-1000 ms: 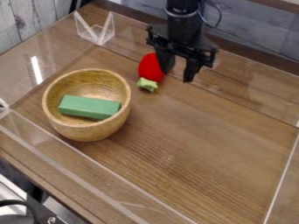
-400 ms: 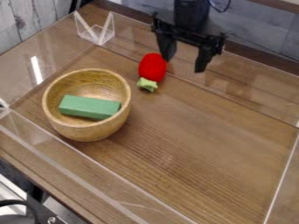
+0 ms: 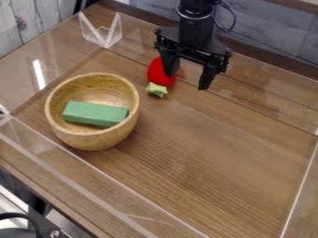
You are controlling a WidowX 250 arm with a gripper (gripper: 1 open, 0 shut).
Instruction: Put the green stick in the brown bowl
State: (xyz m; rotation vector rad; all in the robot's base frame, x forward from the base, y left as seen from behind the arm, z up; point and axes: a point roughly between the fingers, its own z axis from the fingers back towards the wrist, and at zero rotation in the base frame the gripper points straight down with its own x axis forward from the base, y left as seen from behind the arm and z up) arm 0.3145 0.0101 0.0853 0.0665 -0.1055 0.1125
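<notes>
The green stick lies flat inside the brown bowl, resting on the bowl's floor and a little slanted across it. The bowl sits on the wooden table, toward the left side, within low clear plastic walls that fence the work area.

The gripper hangs at the back of the table, pointing down, its dark fingers spread wide apart with nothing between them. Just to its left, partly hidden by the near finger, stands a red strawberry-shaped toy with a green stem end at the bottom; whether the finger touches the toy is hard to judge from this angle. The gripper is well apart from the bowl.

No brand, label or readable writing shows on the bowl, the stick, the toy or the arm.
</notes>
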